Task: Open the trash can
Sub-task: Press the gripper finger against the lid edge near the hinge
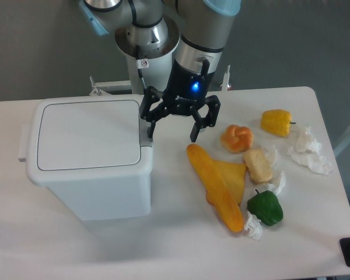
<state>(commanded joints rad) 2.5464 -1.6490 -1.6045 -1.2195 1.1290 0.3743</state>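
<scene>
The trash can (87, 157) is a large white bin on the left of the table, its flat lid (87, 133) down and closed. A small grey latch button (146, 129) sits on its right rim. My gripper (171, 134) hangs open just right of the bin, fingers pointing down. Its left fingertip (150, 132) is right over the grey latch; I cannot tell whether it touches. The right fingertip (193, 136) hovers above the table near the end of a long yellow bread loaf (214, 185). Nothing is between the fingers.
To the right lie a bread roll (237, 138), a yellow pepper (276, 122), a pale bread chunk (257, 165), a green pepper (265, 207) and crumpled white paper (308, 150). The robot base (146, 46) stands behind the bin.
</scene>
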